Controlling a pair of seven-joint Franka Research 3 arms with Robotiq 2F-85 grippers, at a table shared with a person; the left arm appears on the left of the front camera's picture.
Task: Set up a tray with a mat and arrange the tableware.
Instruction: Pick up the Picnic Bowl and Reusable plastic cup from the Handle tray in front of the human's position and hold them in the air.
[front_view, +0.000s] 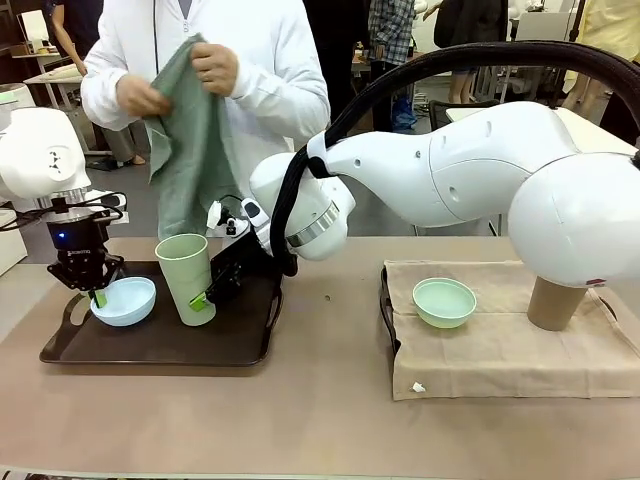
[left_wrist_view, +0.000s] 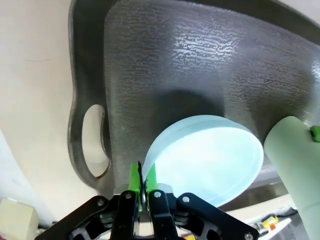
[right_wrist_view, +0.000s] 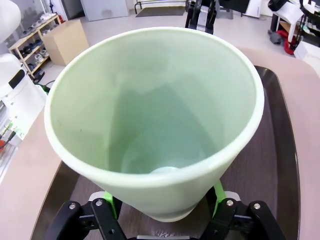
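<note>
On a shared table, two white robot arms work over a dark brown tray (front_view: 150, 345) at the robot's left while a person in a white jacket stands at the far side holding up a grey-green cloth (front_view: 190, 150) in both hands. The left gripper (front_view: 98, 297) points straight down at the near-left rim of the light blue bowl (front_view: 125, 300), its green pads (left_wrist_view: 135, 176) pinched together on that rim with the wall of the bowl between them; the bowl sits tilted on the tray just inside the cut-out handle (left_wrist_view: 94, 141) at the tray's left edge. The right arm reaches across the middle, and the right gripper (front_view: 207, 297) clasps the base of the pale green cup (front_view: 186, 277), which leans slightly, its foot on the tray and nearly touching the blue bowl. In the right wrist view the cup's (right_wrist_view: 155, 120) open mouth faces the camera, with a green pad on either side of its foot. The tray's front and right portions lie bare, with its raised lip close to the table's brown covering. Well apart, at the robot's right, a beige mat (front_view: 500, 345) lies over a second tray (front_view: 386, 310), whose dark edge shows along the mat's left side; on it rest the mint green bowl (front_view: 444, 301) and the brown cup (front_view: 553, 303), the latter partly hidden behind the right arm's elbow.
</note>
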